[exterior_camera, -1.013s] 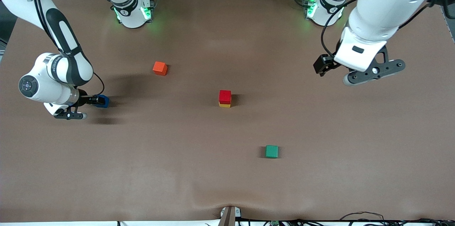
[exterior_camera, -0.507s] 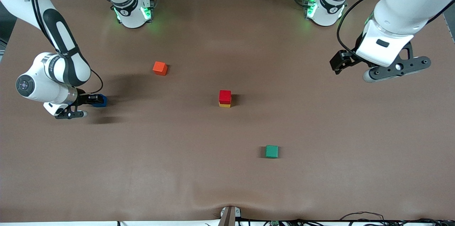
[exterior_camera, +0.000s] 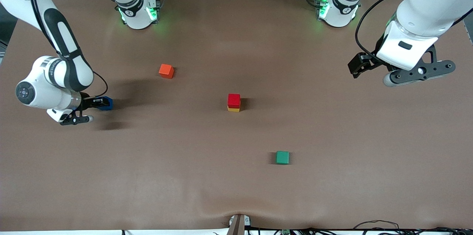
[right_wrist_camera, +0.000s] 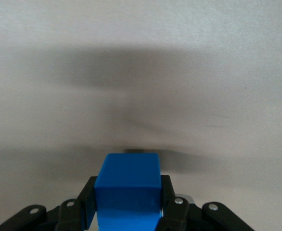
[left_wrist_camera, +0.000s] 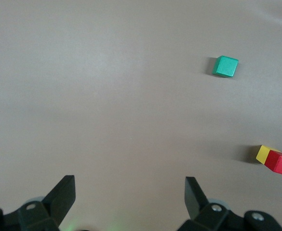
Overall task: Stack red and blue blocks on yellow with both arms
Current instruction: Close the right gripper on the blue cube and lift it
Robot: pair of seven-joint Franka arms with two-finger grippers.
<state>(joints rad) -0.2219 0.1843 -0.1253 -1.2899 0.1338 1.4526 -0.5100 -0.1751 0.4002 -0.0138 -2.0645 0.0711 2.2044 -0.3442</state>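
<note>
The red block [exterior_camera: 233, 100] sits on the yellow cube [exterior_camera: 233, 109] at the middle of the table; both also show in the left wrist view, red block [left_wrist_camera: 280, 163] on yellow cube [left_wrist_camera: 262, 153]. My right gripper [exterior_camera: 99, 104] is shut on the blue block [exterior_camera: 106, 103] and holds it a little above the table near the right arm's end. In the right wrist view the blue block [right_wrist_camera: 127, 185] fills the gap between the fingers of the right gripper [right_wrist_camera: 126, 195]. My left gripper [exterior_camera: 356, 67] is open and empty, up over the left arm's end of the table; its fingers [left_wrist_camera: 63, 192] stand wide apart.
An orange-red cube [exterior_camera: 166, 71] lies farther from the front camera than the stack, toward the right arm's end. A green cube [exterior_camera: 282, 157] lies nearer the front camera than the stack; it also shows in the left wrist view [left_wrist_camera: 225, 66]. The brown table [exterior_camera: 236, 190] spreads around them.
My left arm has drawn away from the stack toward its own end of the table. My right gripper has stayed nearly in place with the blue block in it.
</note>
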